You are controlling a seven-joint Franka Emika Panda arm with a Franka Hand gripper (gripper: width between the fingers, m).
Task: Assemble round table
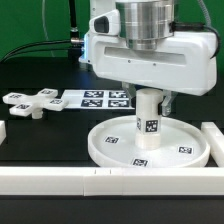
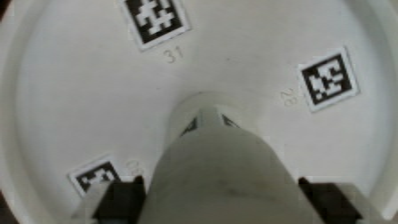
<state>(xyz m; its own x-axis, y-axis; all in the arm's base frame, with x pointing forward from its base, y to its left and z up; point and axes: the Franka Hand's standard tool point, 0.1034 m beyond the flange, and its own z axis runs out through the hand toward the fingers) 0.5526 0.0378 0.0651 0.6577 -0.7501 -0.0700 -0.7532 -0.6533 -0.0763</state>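
1x post (image 1: 148,124) (image 2: 214,150): upright at ctr of disc (image 1: 108,150) (image 2: 89,90) | gripper (image 1: 150,100) pinching post near top, fingers (image 2: 118,196) on both sides | 1x foot (image 1: 30,103): flat on worktop (image 1: 50,135), ext. view's left, well apart from disc | marker board (image 1: 100,98) behind disc

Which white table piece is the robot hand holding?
The short post, standing upright on the big round disc. The hand grips its top; the cross-shaped foot lies untouched.
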